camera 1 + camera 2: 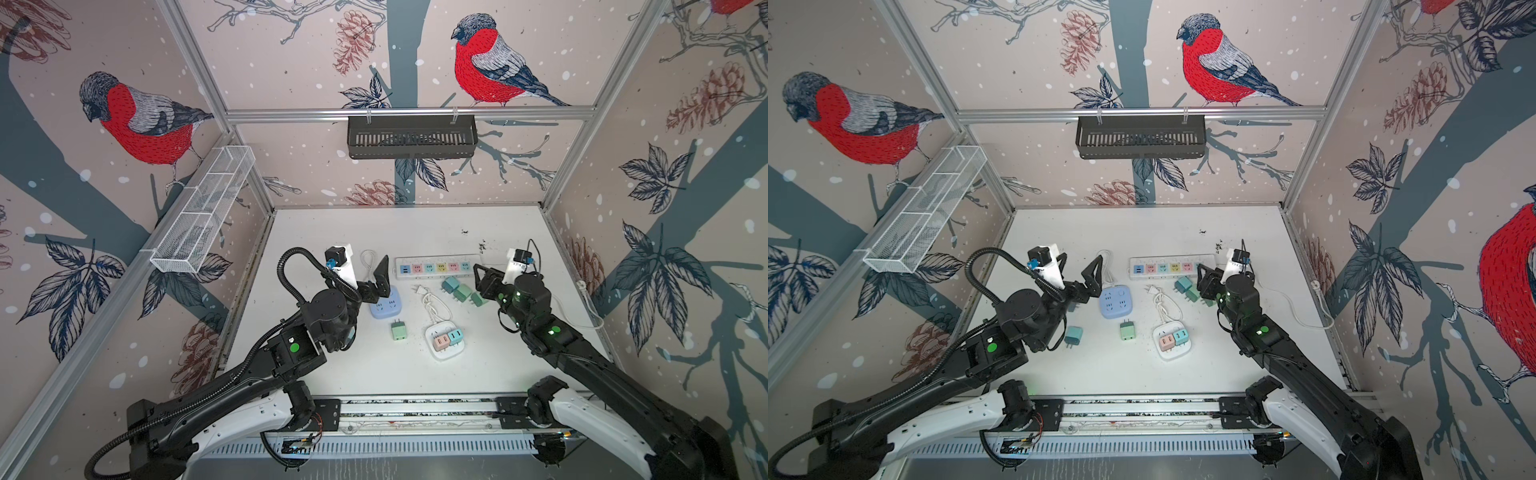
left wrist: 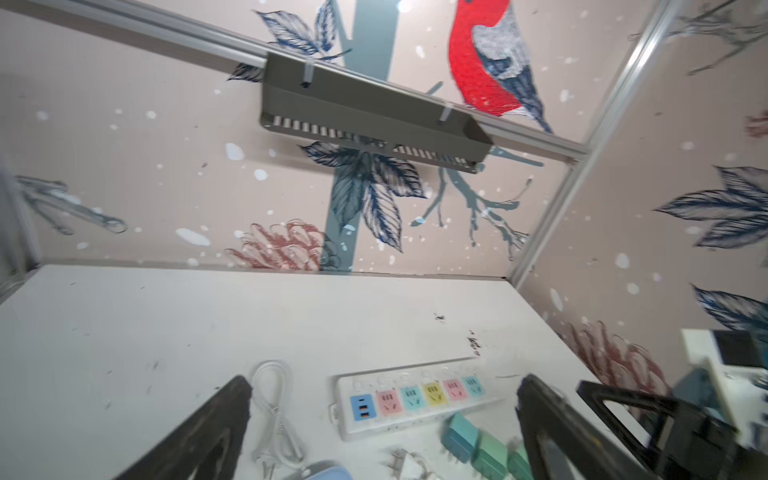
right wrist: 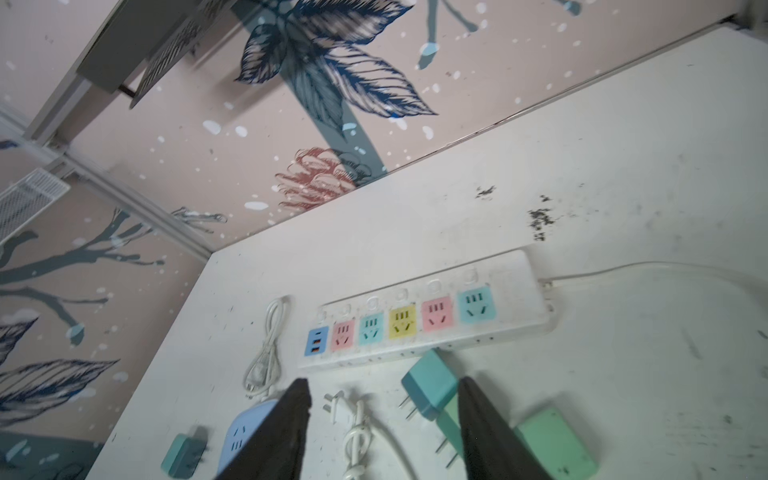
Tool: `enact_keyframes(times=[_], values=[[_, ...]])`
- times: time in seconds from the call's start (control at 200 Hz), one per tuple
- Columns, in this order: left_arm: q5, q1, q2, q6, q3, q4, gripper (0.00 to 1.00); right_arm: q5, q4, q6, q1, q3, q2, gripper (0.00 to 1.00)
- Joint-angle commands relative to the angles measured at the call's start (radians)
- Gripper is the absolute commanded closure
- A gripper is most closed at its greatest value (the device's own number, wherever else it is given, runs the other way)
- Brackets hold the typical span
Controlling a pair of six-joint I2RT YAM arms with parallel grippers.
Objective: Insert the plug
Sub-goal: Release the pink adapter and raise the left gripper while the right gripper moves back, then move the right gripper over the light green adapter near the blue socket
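A white power strip (image 1: 436,267) (image 3: 415,320) with pink, teal and yellow sockets lies at the back of the table. In front of it lie a teal plug (image 1: 449,284) (image 3: 428,390) and two green plugs (image 1: 462,294) (image 3: 552,444). My right gripper (image 1: 486,276) (image 3: 384,388) hovers over these plugs; its jaws stand apart and hold nothing, with the teal plug beside one finger. My left gripper (image 1: 1077,268) (image 2: 384,384) is wide open and empty above the blue socket cube (image 1: 384,307). Another green plug (image 1: 399,330) and a teal plug (image 1: 1074,334) lie loose.
A white socket block (image 1: 444,340) carries a pink and a blue plug; its cord ends in a white plug (image 3: 338,407). A coiled white cable (image 2: 270,407) lies left of the strip. The strip's cord (image 1: 582,316) runs to the right wall. Baskets (image 1: 411,137) hang on the walls.
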Motion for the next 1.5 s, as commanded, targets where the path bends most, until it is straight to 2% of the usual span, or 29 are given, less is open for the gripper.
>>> enact_keyframes(times=[0.0,0.24,0.44,0.565,0.745,0.981,1.331,1.491], values=[[0.028,0.082,-0.014,-0.127,0.003,-0.121,0.01,0.133,-0.015,-0.073,0.124,0.055,0.063,0.51],[-0.035,0.193,-0.094,-0.268,-0.033,-0.21,0.01,0.282,-0.074,-0.087,0.367,0.171,0.217,0.54],[-0.064,0.226,-0.179,-0.314,-0.053,-0.255,0.01,0.302,-0.218,0.018,0.553,0.283,0.339,0.54],[-0.035,0.227,-0.201,-0.293,-0.062,-0.236,0.01,0.276,-0.221,0.08,0.634,0.3,0.421,0.48],[-0.019,0.227,-0.203,-0.287,-0.058,-0.241,0.01,0.186,-0.234,0.136,0.654,0.347,0.586,0.44],[-0.012,0.227,-0.177,-0.277,-0.061,-0.23,0.01,0.123,-0.353,0.136,0.66,0.509,0.82,0.38],[-0.017,0.229,-0.161,-0.266,-0.06,-0.229,0.01,0.116,-0.373,0.121,0.627,0.535,0.912,0.33],[-0.007,0.229,-0.167,-0.263,-0.056,-0.228,0.01,0.068,-0.35,0.095,0.584,0.548,0.958,0.32]])
